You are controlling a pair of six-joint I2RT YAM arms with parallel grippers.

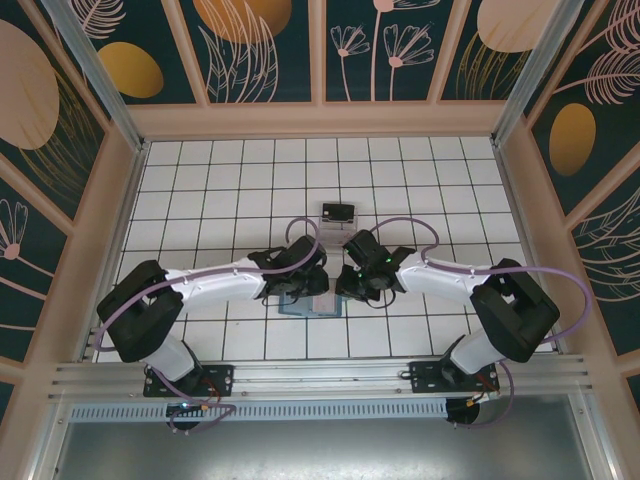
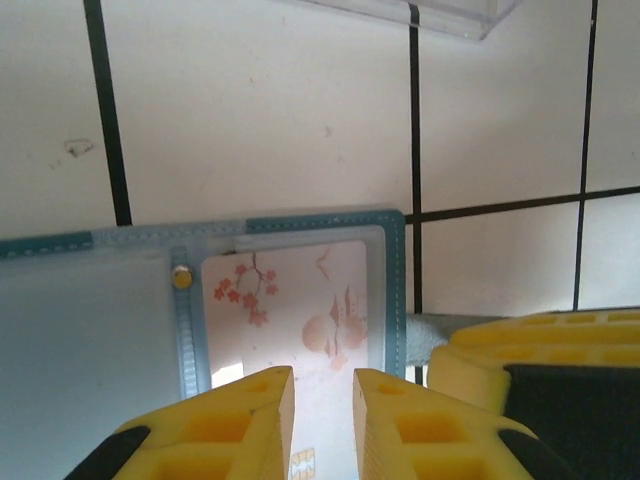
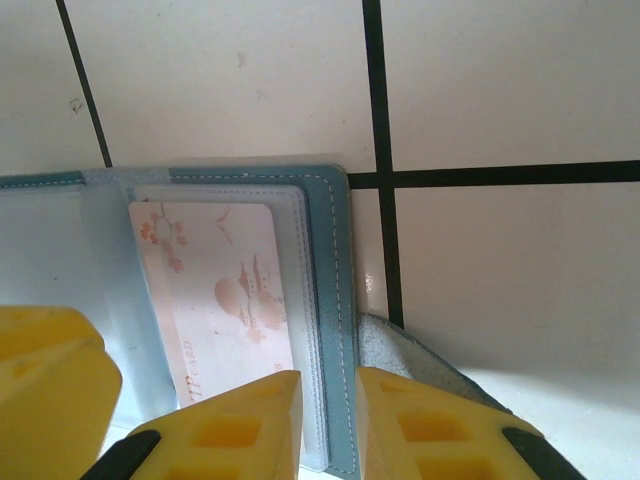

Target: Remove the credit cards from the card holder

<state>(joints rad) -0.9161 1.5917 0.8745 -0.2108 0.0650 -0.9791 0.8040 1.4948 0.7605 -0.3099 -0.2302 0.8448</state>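
Your white tiled worktop point(image 1: 200, 180) carries the teal card holder point(image 1: 305, 308) at its near centre. The holder lies open, and both arms meet over it. Beyond it stands a clear tray point(image 1: 338, 222) with one dark card point(image 1: 338, 212) already in it, so you are partway through, at the step of drawing out the next card.

That pale card point(image 2: 300, 310), printed with pink blossoms, sits in a clear sleeve at the holder's right end. Your left pincer point(image 2: 323, 420) hangs over its near end, jaws narrow with a slit of daylight between them and nothing gripped. Your right pincer point(image 3: 328, 420) is just as narrow and sits at the holder's stitched right edge, beside the grey strap tab point(image 3: 400, 360). The view is too tight to tell whether it pinches that edge.

I judge the next move needs the holder pinned flat while you nip the card's free end and slide it along the sleeve, not upward.

Of the writing, only "IT CARD" point(image 3: 195, 375) reads along the card's side; no brand is legible.
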